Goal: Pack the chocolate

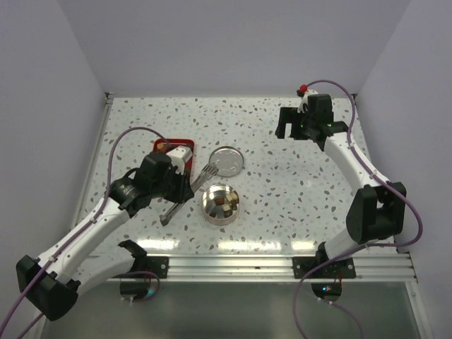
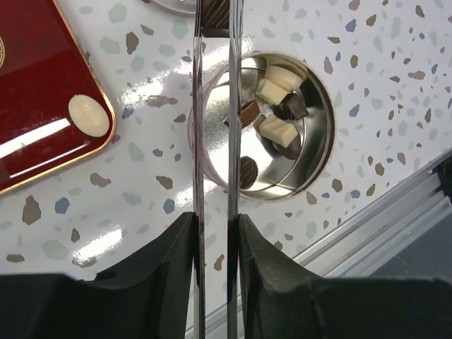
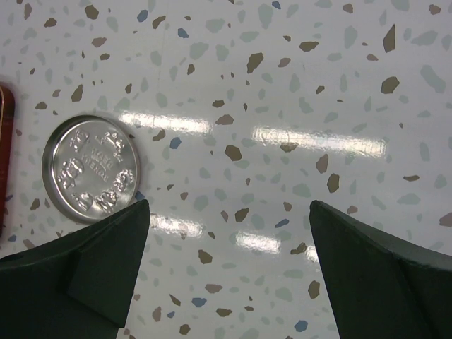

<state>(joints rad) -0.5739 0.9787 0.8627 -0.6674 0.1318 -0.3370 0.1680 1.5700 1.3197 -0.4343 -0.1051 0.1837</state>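
The speckled table [image 1: 282,205] carries everything, with the round tin [image 1: 222,205] standing open near its front edge, between the two arm bases. The red tray [image 1: 176,150] lies to the left of the tin and further back, apart from it. The tin's lid [image 1: 228,161] lies flat on the table just behind the tin, embossed face up, not touching it.

The right gripper [image 3: 229,205] hangs well away from the tin, over bare table behind it and to the right. Its jaws are spread wide with nothing between them.

The left gripper [image 2: 215,219] sits to the left of the tin, clamped on a pair of metal tongs [image 2: 196,141]. The two blades run close together across the tin's left rim, and their tips reach the gap between tin and lid. Something dark brown shows between the tips at the edge of the wrist view; what it is cannot be told.

Most of the chocolate [image 2: 279,131] is inside the tin, several cream and dark chunks clustered together on its floor. One cream piece [image 2: 88,115] lies on the tray, near the edge that faces the tin
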